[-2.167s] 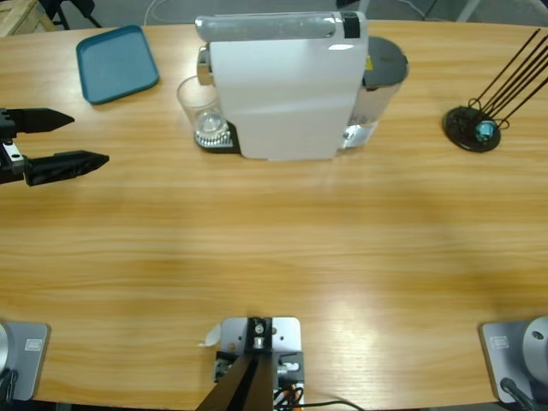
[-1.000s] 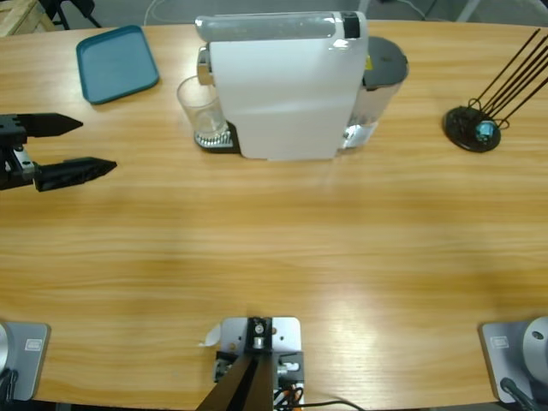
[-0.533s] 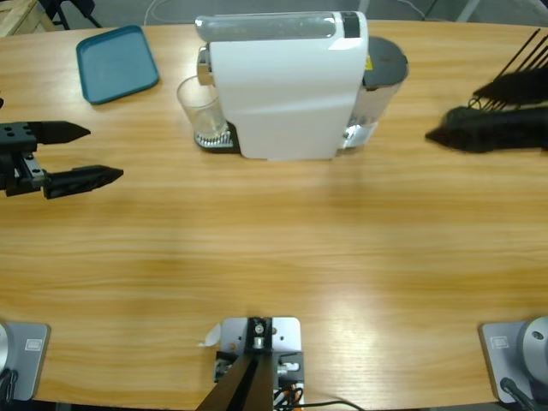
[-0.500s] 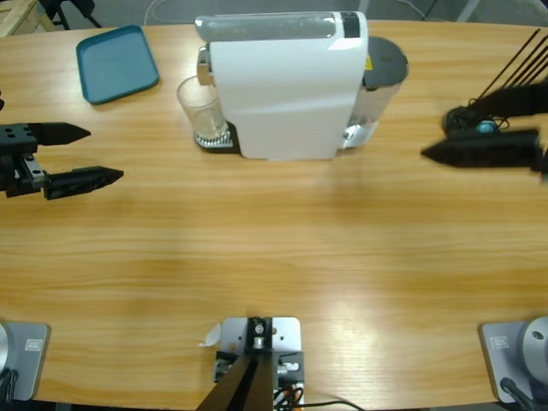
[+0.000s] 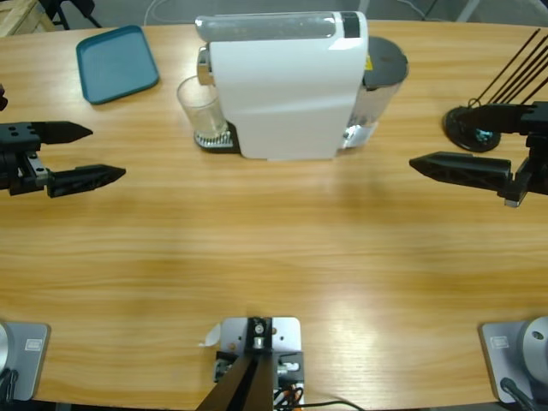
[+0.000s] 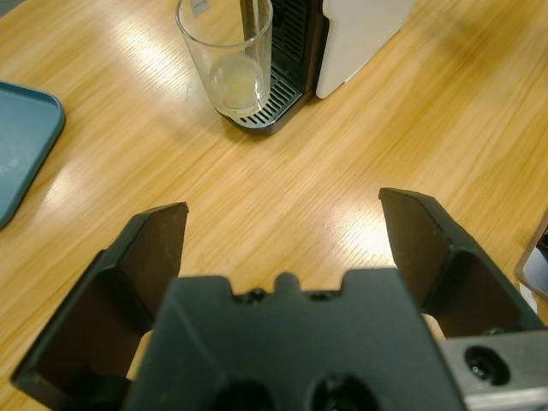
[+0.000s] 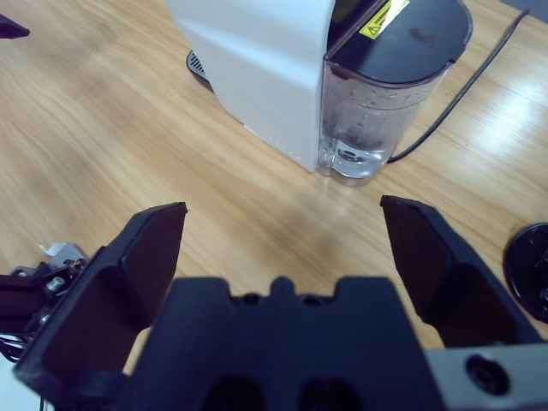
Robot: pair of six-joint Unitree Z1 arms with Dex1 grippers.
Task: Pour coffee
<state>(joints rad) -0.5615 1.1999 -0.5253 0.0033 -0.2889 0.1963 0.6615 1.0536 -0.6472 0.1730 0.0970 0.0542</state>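
The coffee (image 6: 236, 83) is a thin pale amber layer in the bottom of a clear glass (image 5: 200, 110), which stands upright on the black drip grille (image 6: 272, 101) at the left end of the white coffee machine (image 5: 282, 86). The left gripper (image 5: 86, 152) hovers over the bare desk (image 5: 274, 248) near its left edge, its fingers (image 5: 84, 177) spread wide and holding nothing; the glass sits well apart from them, ahead in the left wrist view. The right gripper (image 5: 437, 145) reaches in from the right edge, its fingers (image 5: 462, 170) also spread and empty, aimed at the machine's clear water tank (image 7: 377, 103) on the far side from the coffee. Half a second ago the right gripper was closer to the right edge, by the black stand (image 5: 471, 128); it has since moved a little inward. The left gripper has barely shifted. A teal tray (image 5: 116, 62) lies at the desk's back left.
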